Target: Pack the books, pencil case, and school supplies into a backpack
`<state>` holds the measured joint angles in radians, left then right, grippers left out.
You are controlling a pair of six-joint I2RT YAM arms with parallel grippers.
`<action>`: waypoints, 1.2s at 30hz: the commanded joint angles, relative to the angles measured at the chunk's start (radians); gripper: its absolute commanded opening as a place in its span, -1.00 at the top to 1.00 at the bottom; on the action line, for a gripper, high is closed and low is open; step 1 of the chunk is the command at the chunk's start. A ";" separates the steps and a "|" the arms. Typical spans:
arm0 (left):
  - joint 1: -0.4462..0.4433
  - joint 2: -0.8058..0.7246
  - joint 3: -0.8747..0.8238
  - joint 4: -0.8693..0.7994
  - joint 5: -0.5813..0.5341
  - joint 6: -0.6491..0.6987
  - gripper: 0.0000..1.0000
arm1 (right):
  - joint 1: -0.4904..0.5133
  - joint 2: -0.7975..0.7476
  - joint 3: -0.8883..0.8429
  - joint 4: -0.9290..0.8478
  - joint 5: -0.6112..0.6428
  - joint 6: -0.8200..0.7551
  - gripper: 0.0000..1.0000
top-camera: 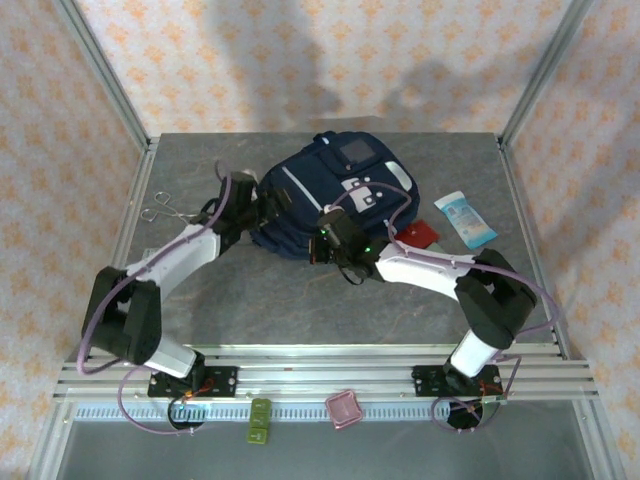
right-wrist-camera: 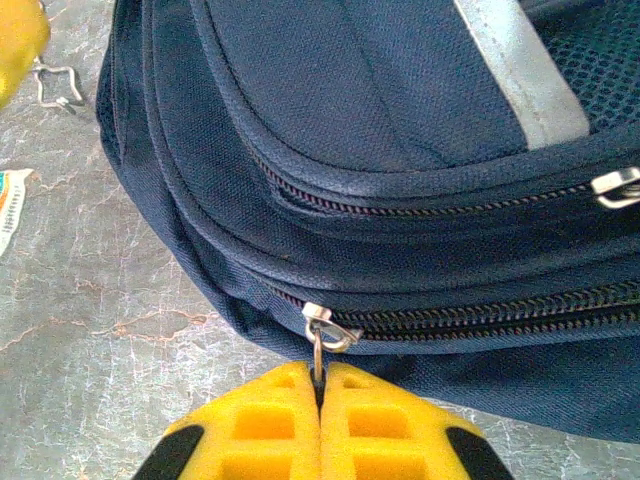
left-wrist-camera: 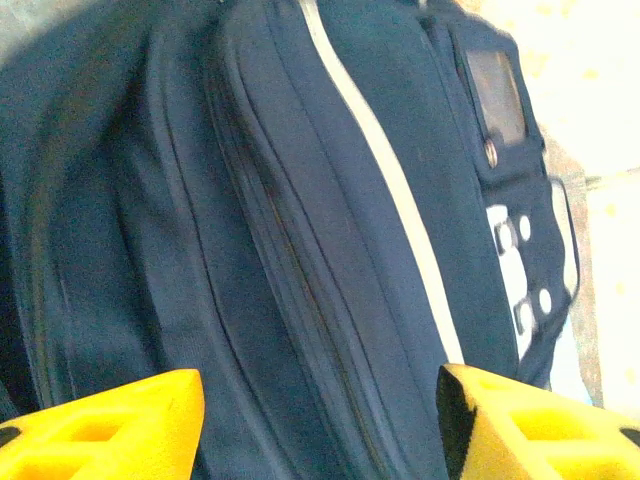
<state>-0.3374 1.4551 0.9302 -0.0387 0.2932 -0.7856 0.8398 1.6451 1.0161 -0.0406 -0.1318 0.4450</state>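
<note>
Navy backpack (top-camera: 320, 195) lies on the grey counter (top-camera: 300, 300). Its zipper pull (right-wrist-camera: 325, 335) is pinched in the right gripper (right-wrist-camera: 320, 385). The left gripper (left-wrist-camera: 320, 420) gapes apart over the fabric.

The large navy blue fabric backpack (left-wrist-camera: 300, 250) runs off the top, left and bottom edges of the left wrist view and looks soft and blurred there. In the right wrist view its top and right side are cut off. The lower end of its silver metal zipper pull (right-wrist-camera: 322, 335) is hidden between the pressed-together jaws of the right gripper (right-wrist-camera: 320, 378). Right of the backpack, a flat red squarish piece (top-camera: 422, 236) is partly covered by a cable (top-camera: 400, 222). Left of the backpack in the right wrist view, a white printed scrap (right-wrist-camera: 10, 205) is clipped by the edge and unreadable.
</note>
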 commanded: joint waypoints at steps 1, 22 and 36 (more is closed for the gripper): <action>-0.059 -0.023 -0.072 0.069 -0.065 -0.081 -0.25 | 0.009 0.001 0.038 0.039 -0.019 -0.004 1.00; -0.099 0.114 0.014 0.123 -0.128 -0.088 1.00 | -0.071 -0.024 -0.019 -0.054 0.093 -0.001 1.00; -0.044 0.084 0.000 0.103 -0.095 -0.041 1.00 | -0.332 -0.093 -0.066 -0.166 0.231 0.057 1.00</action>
<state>-0.4126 1.5772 0.9257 0.0509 0.2489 -0.8696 0.5545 1.5990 0.9699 -0.1272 -0.0406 0.4717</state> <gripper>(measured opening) 0.054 0.038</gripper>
